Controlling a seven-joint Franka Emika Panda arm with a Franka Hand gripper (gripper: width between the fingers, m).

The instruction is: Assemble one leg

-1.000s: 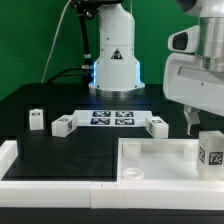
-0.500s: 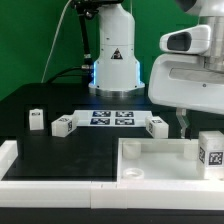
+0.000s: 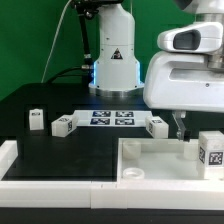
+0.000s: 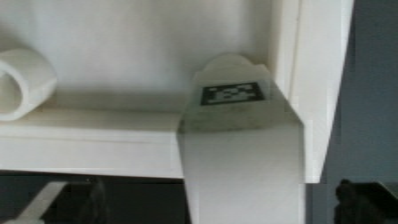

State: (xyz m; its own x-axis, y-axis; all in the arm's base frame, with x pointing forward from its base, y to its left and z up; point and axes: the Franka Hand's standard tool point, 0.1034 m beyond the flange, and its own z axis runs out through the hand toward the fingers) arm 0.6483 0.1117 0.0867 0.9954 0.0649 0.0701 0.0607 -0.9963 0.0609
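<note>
Fingers: the exterior view shows one dark fingertip (image 3: 181,124) hanging under the white gripper (image 3: 183,128) housing at the exterior view's right, the other out of frame to the right. The wrist view shows only dark finger edges at the frame corners. They are apart; nothing visibly clamped.

Directly under the wrist camera: a leg (image 4: 240,150) standing on end, tag on its side face, against the inner wall of the panel (image 4: 107,125). In the exterior view that leg (image 3: 210,151) sits at the near right, on the big white panel (image 3: 150,160); the fingertip is just beside it on the far-left side, above, apparently not touching.

Three more legs lie on the black table (image 3: 60,150): one at far left (image 3: 36,119), one (image 3: 63,125) touching the left end of the marker board (image 3: 112,119), one (image 3: 157,125) at its right end.

Likely step: lining up to grasp the near-right leg. To do it well, centre the fingers across the leg's flat sides, not the corners, come straight down, keep clear of the panel wall, close low enough that it does not tip.

Materials: leg is smooth white plastic, blocky, with a tapered, angled top; likely slippery, light. Panel is the same matte white, flat, with a raised rim and a round socket (image 4: 18,85). The table is matte black, the backdrop green.
</note>
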